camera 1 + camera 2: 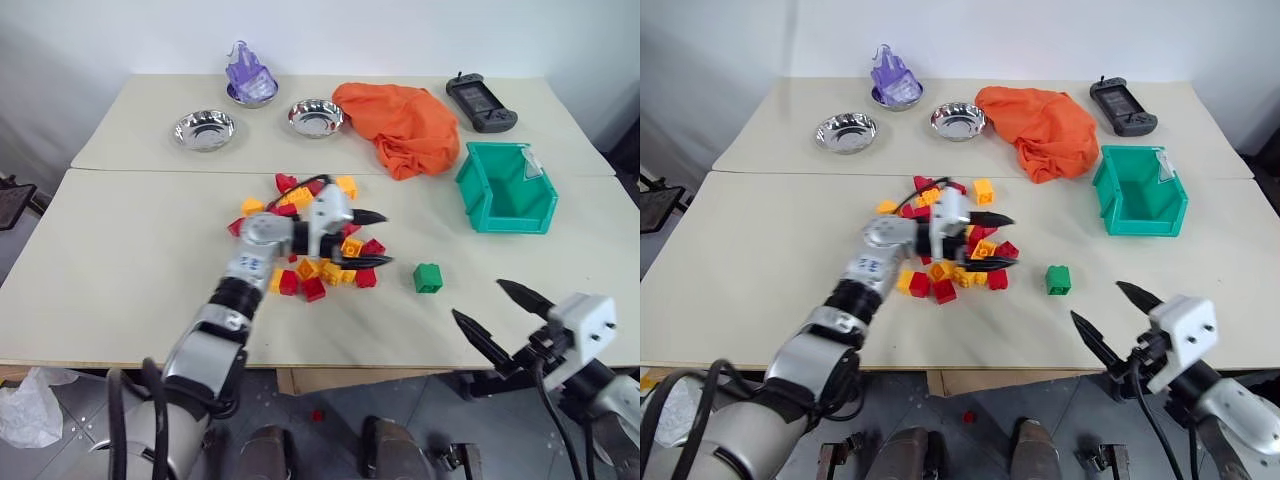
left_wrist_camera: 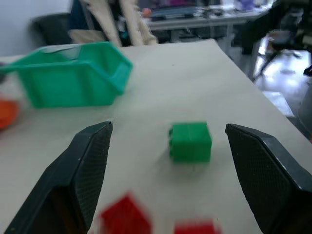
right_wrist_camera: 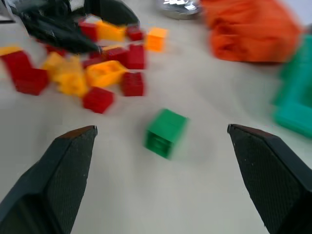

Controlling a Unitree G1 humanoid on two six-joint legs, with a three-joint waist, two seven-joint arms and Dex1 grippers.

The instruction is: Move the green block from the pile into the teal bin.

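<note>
Green block (image 1: 427, 278) lies beside pile (image 1: 310, 245), unlabelled.

My two head cameras look forward and down over the whole table (image 1: 130, 250) from above its near edge. My left wrist camera sits low and close, facing right across the tabletop. My right wrist camera, also low, faces far-left. All views share the green block (image 1: 428, 277) and teal bin (image 1: 505, 188).

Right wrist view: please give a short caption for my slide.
Open right gripper faces the green block lying apart from the pile.
</note>
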